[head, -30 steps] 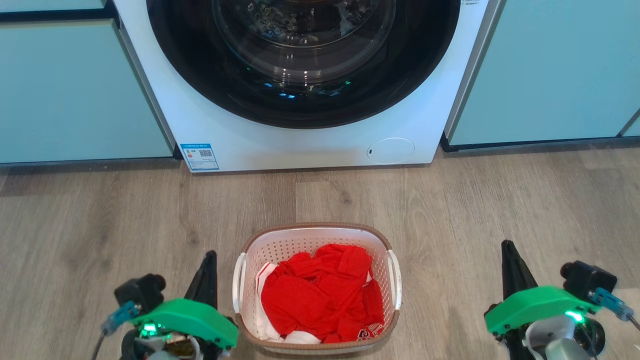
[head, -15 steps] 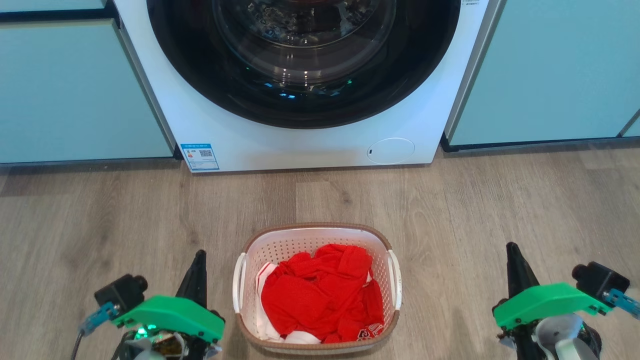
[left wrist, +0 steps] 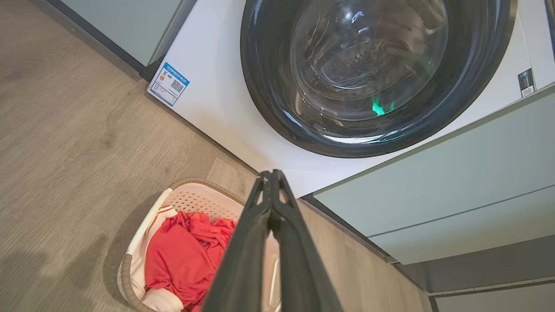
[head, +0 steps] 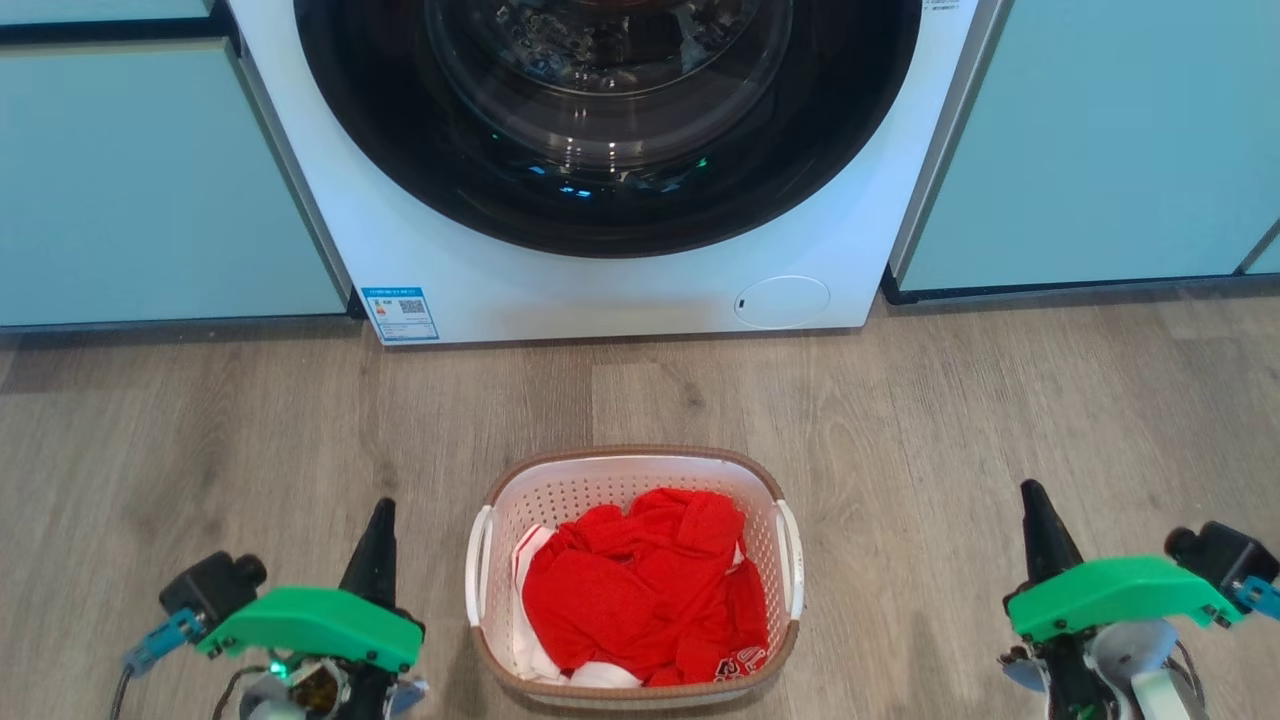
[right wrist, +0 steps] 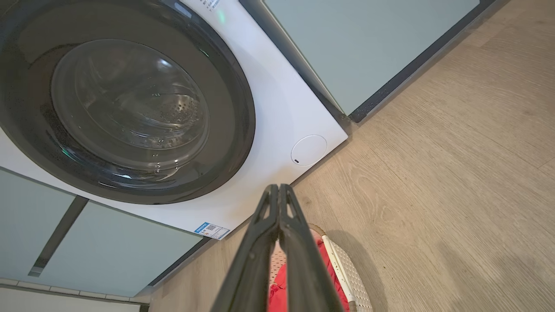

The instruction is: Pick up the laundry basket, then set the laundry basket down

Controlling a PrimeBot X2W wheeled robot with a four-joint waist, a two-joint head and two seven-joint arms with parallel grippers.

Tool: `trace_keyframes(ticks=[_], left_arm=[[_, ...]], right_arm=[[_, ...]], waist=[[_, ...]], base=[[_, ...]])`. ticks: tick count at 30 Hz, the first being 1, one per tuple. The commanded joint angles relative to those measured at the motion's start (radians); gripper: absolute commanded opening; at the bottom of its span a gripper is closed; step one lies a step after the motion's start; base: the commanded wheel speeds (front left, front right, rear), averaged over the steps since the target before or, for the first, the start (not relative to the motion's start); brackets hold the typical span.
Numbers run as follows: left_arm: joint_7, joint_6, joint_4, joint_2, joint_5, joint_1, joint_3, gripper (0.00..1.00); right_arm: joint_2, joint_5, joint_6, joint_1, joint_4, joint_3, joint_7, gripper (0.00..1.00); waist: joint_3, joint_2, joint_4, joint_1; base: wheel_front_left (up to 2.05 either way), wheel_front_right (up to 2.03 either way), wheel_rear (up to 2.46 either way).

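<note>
Left gripper [head: 381, 512]: two long dark fingers are pressed together with nothing held, at the lower left of the head view, near the basket's left side but apart from it.
Right gripper [head: 1031, 495]: the fingers are likewise closed tight and empty, at the lower right of the frame, well apart from the basket.
Laundry basket [head: 600, 478]: a small rounded-rectangular white plastic basket with perforated walls, a brown woven-look rim and white side handles [head: 479, 565] is seen upright on the floor at lower centre, between the two grippers.
Load: crumpled red clothing [head: 640, 595] is heaped inside, with a little white cloth showing beneath.
Setting: a white front-loading washing machine [head: 600, 295] with a dark round glass door is seen at upper centre, flanked by pale teal cabinet fronts [head: 150, 180]; grey-brown wood-look floor [head: 200, 450] lies before it.
Step in hand: this cannot be settled. A basket stood on the floor with both grippers off it fits a moment ahead of the lift as well as one after the setting-down.
Next move: none is decided by the scene. It is judged that any grip would call for parted fingers and both handles taken evenly.
</note>
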Motion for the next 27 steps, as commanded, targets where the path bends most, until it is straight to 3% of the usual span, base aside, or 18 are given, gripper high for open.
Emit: trace_keyframes(ticks=[1,27], left_arm=[[0.006,-0.007,-0.036,0.011,-0.026,-0.064,0.029,0.00],[0.084,-0.032,-0.047,0.015,-0.306,-0.079,0.113,0.00]], right_arm=[[-0.021,0.028,0.001,-0.050,-0.030,0.001,0.005,0.00],[-0.023,0.323,0.001,-0.065,-0.027,-0.036,0.081,0.00]], waist=[[0.000,0.0000,0.000,0.0000],[-0.001,0.0000,0.001,0.0000]], base=[[0.00,0.00,0.00],[0.00,0.00,0.00]])
